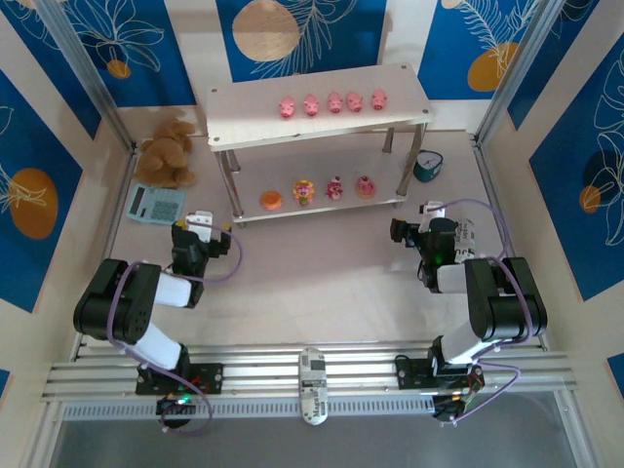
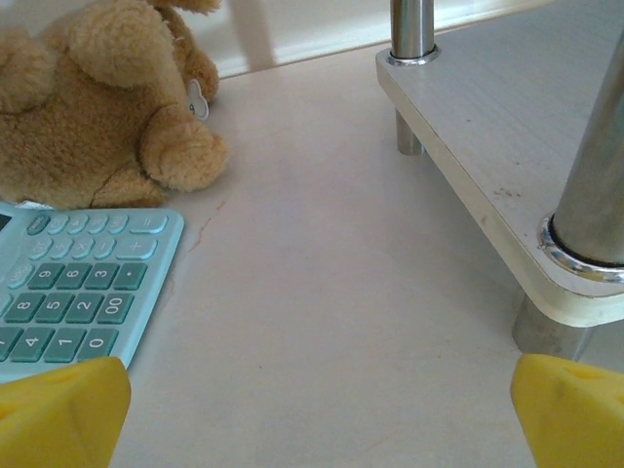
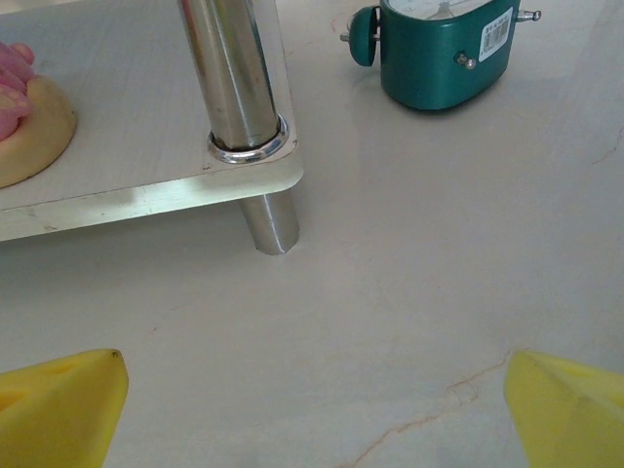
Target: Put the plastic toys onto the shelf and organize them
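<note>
- While my left gripper (image 2: 312, 414) & right gripper (image 3: 312, 409) hang w/ jaws wide apart, empty, shelf (image 1: 244, 112) top holds 5 piglets (image 1: 332, 102).
- Lower board (image 1: 392, 191): orange piece (image 1: 270, 200), 3 toy figures.

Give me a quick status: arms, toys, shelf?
Left gripper open, empty. Right gripper open, empty. Five piglets atop shelf, other four toys on lower board. Teddy bear, calculator off left.

Blue wall panels (image 1: 341, 24) with white leaf drawings and orange circles, split by cream bands, enclose a pale, faintly veined tabletop (image 1: 322, 278). Slanting aluminium posts (image 1: 86, 73) stand at the far corners.
</note>
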Tool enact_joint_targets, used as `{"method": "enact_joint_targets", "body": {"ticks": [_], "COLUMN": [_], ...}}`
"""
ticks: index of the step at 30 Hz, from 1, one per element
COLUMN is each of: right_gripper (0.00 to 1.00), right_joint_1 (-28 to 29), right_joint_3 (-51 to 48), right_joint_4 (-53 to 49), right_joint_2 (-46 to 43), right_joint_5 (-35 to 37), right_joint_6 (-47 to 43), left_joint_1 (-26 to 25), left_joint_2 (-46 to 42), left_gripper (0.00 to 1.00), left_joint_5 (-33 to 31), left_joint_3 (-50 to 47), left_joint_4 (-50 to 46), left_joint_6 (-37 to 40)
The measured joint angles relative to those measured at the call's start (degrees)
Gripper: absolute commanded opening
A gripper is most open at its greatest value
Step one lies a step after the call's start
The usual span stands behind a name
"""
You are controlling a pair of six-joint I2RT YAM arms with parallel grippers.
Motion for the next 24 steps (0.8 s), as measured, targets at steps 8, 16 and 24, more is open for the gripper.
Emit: {"method": "enact_joint_targets", "body": {"ticks": [8, 16, 24], "right_gripper": [0.99, 0.99, 0.99], "right_joint_1": [0.0, 0.0, 0.0], "right_joint_3": [0.0, 0.0, 0.0], "right_joint_4": [0.0, 0.0, 0.0], "right_joint_2": [0.0, 0.0, 0.0], "right_joint_5": [-0.02, -0.02, -0.02], "right_joint_6": [0.0, 0.0, 0.0], "left_joint_1": [0.0, 0.0, 0.52], "left_joint_2": [0.0, 0.0, 0.0], "left_gripper": [1.0, 1.0, 1.0], "left_joint_5": [0.0, 0.0, 0.87], "left_joint_3": [0.0, 0.55, 1.01], "left_joint_4": [-0.37, -0.79, -2.34], "left_joint_6": [0.0, -0.02, -0.48]}}
